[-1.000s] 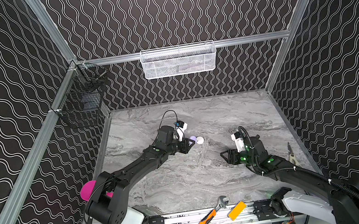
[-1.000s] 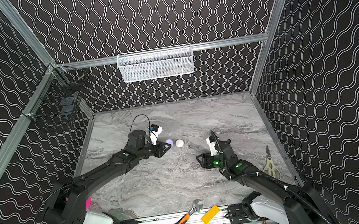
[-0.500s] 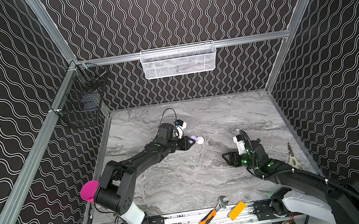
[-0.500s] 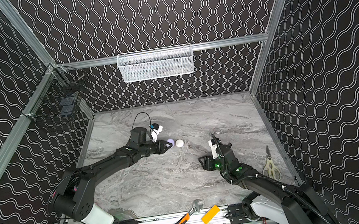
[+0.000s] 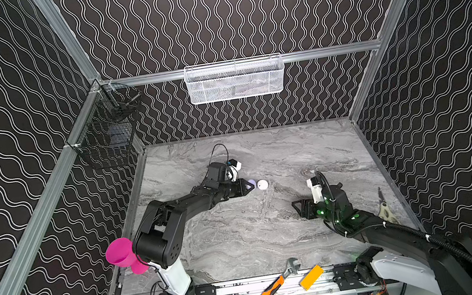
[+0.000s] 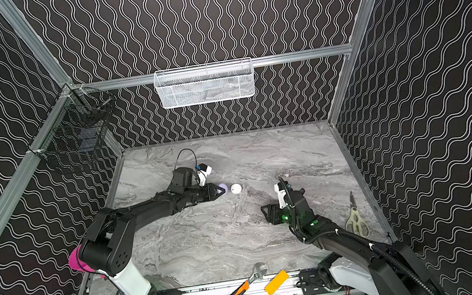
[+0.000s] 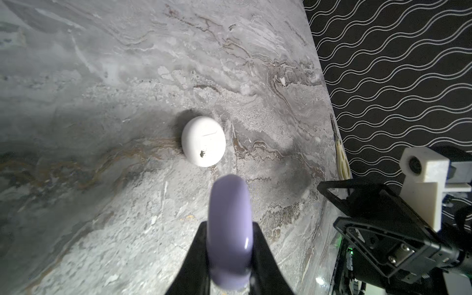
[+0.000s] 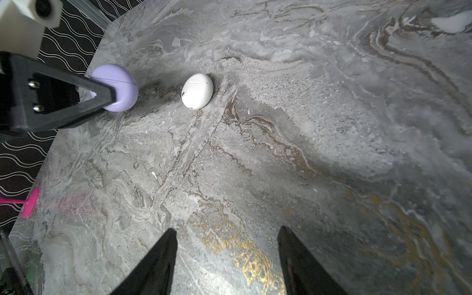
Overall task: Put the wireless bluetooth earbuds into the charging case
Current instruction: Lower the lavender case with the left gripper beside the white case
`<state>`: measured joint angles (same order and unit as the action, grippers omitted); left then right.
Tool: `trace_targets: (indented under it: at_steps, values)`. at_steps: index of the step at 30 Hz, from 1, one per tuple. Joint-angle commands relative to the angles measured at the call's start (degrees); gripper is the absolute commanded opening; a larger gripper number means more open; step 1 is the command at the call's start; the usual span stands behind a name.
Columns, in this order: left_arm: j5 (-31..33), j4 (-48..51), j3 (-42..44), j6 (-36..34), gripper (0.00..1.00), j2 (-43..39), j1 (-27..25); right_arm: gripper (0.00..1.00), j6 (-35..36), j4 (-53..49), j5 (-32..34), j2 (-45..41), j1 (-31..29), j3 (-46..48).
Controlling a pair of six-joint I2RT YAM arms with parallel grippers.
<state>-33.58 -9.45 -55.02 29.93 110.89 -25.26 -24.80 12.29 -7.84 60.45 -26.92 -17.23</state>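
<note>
**Lavender case clamped on edge, white case beside it**

The left gripper (image 5: 249,187) is clamped on the lavender case (image 8: 120,84), holding it on edge across its two broad faces with the seam closed. Just beside it, not touching, the white case (image 5: 262,184) lies shut on the bench (image 5: 242,242). Both shells look glossy, rounded and light, so they will likely slip if squeezed near the rim. A hold across the flat faces seems safest.

Well to the right, the right gripper (image 8: 227,229) hangs low, its jaws apart and empty. The earbuds cannot be made out for sure. A white speck (image 5: 314,171) near that arm may be one. If so, it is tiny and best pinched at the stem.
</note>
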Motion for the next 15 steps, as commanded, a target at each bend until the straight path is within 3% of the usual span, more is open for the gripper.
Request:
trace_targets:
  at_steps: [1, 15]
  values:
    - [-2.3, -3.0, -1.2, 1.2, 0.00, 2.0, 0.6, 0.65, 0.0, 1.7, 0.8, -0.1, 0.0, -0.2]
    - [-4.8, -4.0, -3.3, 2.9, 0.00, 8.5, 2.6, 0.65, 0.1, 1.6, 1.2, 0.5, 0.0, -0.4]
